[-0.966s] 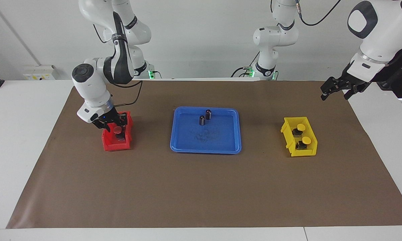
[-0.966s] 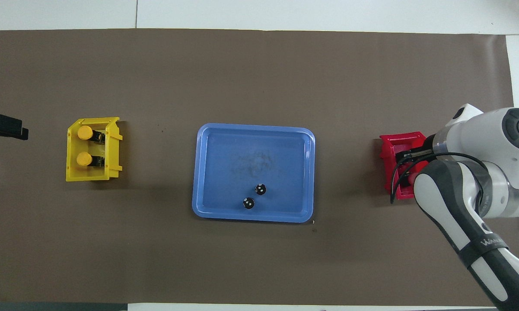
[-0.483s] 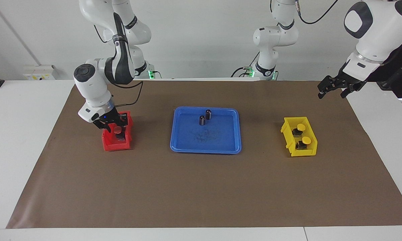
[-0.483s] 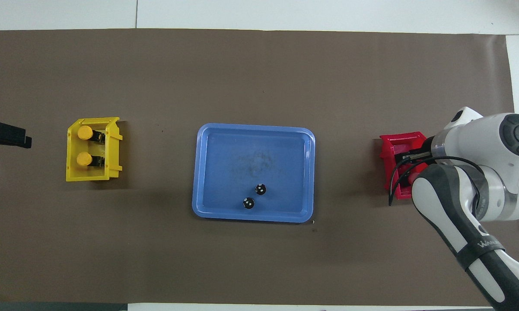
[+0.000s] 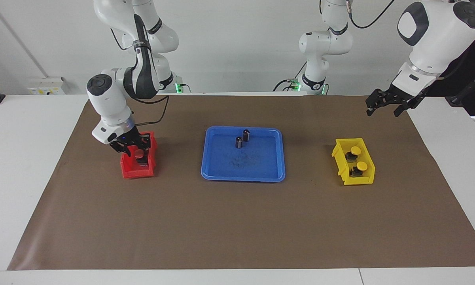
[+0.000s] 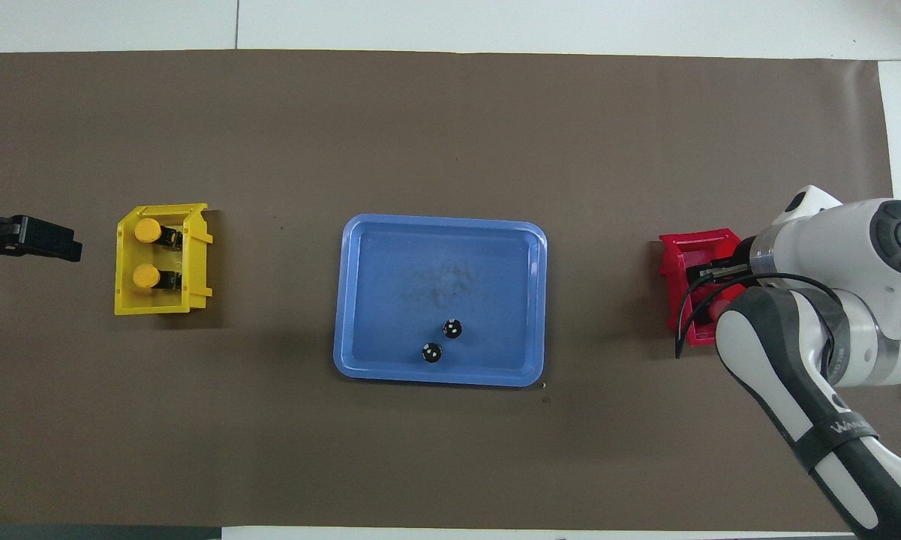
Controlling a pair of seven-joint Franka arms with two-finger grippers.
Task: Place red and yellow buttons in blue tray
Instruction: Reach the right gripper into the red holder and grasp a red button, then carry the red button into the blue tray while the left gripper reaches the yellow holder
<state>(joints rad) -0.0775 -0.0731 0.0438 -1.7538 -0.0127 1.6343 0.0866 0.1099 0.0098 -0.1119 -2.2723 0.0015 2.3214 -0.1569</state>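
The blue tray [image 5: 257, 166] [image 6: 390, 285] lies mid-mat. Two yellow buttons [image 5: 355, 150] [image 5: 362, 166] sit in the yellow bin [image 5: 354, 181]; they also show in the overhead view [image 6: 147, 230] [image 6: 145, 277]. My right gripper [image 5: 131, 147] is down inside the red bin [image 5: 136, 172] [image 6: 679, 259], next to a red button [image 5: 139, 153]. The second red button is hidden by the gripper. My left gripper [image 5: 383, 111] [image 6: 30, 236] is open and empty in the air, over the mat beside the yellow bin, toward the left arm's end of the table.
Two dark capless cylinders [image 5: 246, 135] [image 5: 239, 142] stand in the blue tray on its side nearer the robots, and also show in the overhead view [image 6: 453, 328] [image 6: 431, 352]. A brown mat [image 5: 237, 221] covers the table.
My left gripper has moved in over the mat toward the yellow bin. My right gripper has stayed in the red bin, shifting only slightly.
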